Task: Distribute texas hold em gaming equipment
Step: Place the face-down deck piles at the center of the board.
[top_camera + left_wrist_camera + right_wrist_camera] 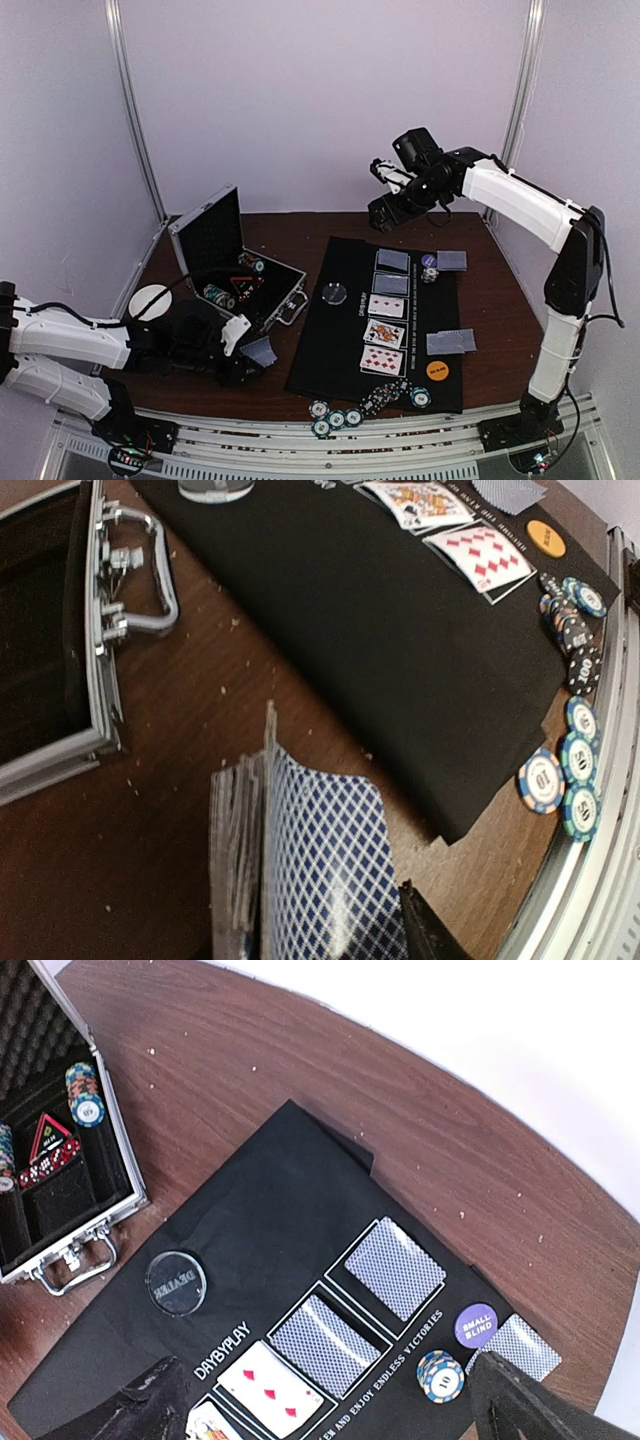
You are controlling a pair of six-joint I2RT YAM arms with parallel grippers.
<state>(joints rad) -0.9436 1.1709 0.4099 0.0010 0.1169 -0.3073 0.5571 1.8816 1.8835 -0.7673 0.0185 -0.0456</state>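
Observation:
My left gripper is shut on a deck of blue-backed playing cards, held on edge just above the wood near the mat's corner; only its right finger shows. The right gripper hangs open and empty high over the black mat. Below it lie two face-down cards, a face-up card, a purple small-blind button, a teal chip stack and the dealer disc. An orange button sits at the mat's right.
The open silver case stands left of the mat with chips inside. Teal chips and dark chips cluster at the near table edge. A red-and-white bowl sits behind the left arm.

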